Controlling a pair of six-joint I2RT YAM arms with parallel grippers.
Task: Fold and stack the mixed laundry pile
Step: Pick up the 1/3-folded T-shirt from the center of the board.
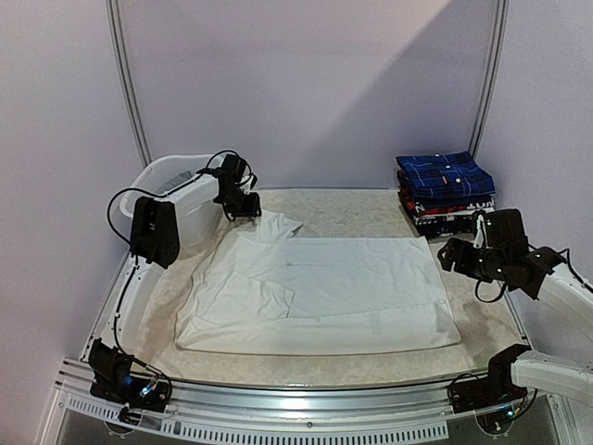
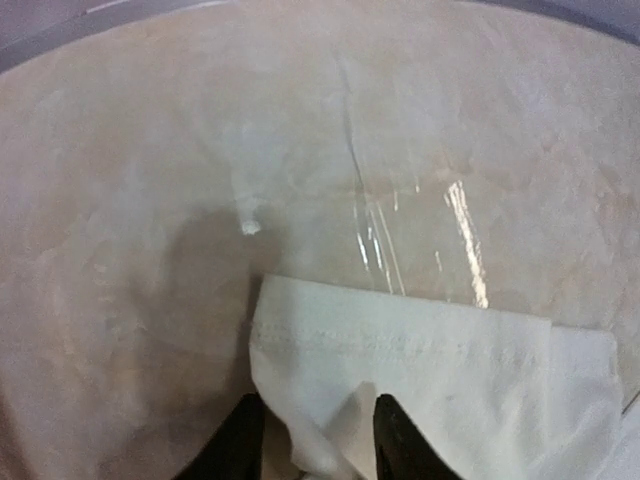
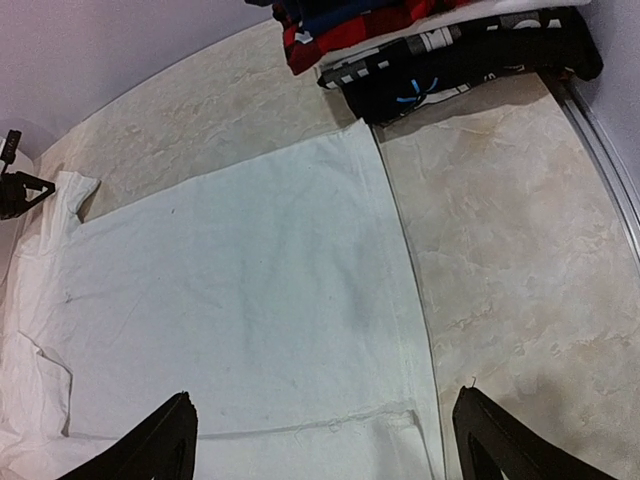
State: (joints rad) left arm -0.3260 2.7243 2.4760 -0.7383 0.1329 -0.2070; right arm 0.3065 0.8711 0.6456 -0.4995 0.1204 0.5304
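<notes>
A plain white shirt [image 1: 324,287] lies spread flat over the middle of the table, collar end to the left. My left gripper [image 1: 246,211] is down at its far-left sleeve. In the left wrist view a raised fold of the sleeve hem [image 2: 450,370] is bunched between the narrowed fingers of the left gripper [image 2: 318,405]. My right gripper [image 1: 451,252] hovers open over the shirt's right hem. In the right wrist view the shirt's edge runs under the wide-spread right gripper [image 3: 325,400]. A dark blue plaid shirt [image 1: 445,174] tops a folded stack at the back right.
The folded stack [image 3: 470,55] includes red-checked and black garments and stands against the right wall. A white plastic basket [image 1: 167,176] sits at the back left behind the left arm. The beige table [image 1: 352,213] has a metal rail along its right edge [image 3: 600,160].
</notes>
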